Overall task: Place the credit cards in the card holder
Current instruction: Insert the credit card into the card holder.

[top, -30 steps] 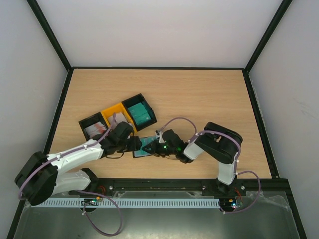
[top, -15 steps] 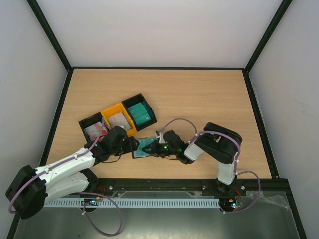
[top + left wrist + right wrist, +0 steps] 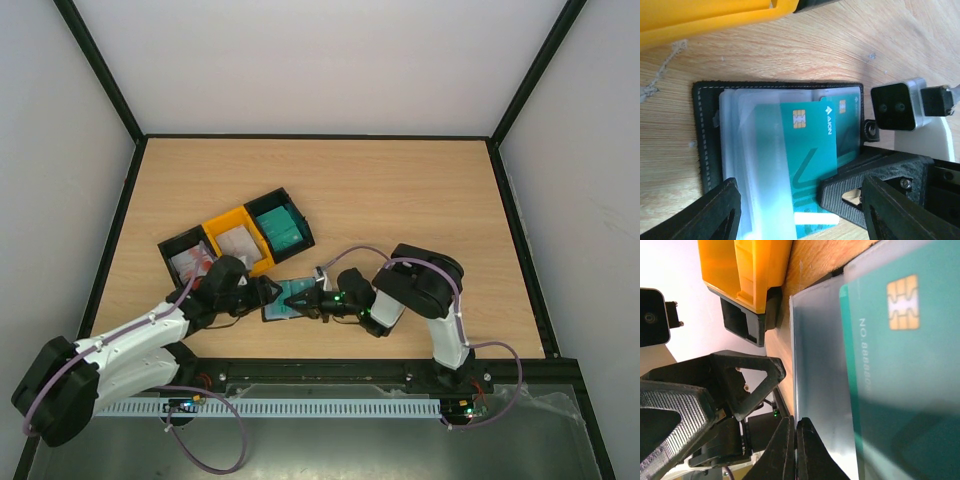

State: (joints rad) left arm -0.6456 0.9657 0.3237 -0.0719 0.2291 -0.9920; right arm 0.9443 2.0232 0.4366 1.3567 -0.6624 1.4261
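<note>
Right jaws, pressed together, are sitting on the teal chip card (image 3: 807,150); be sliding it flat, leftward, into the black stitched card holder (image 3: 707,135), spread left jaws bracing.

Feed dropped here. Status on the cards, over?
Left claw open, over card holder. Right claw shut at teal card corner. Card lies on open holder, chip up. Nothing blocking.

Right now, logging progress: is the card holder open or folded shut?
Open: the card holder lies spread flat, clear sleeves exposed, a teal card resting on them.
</note>
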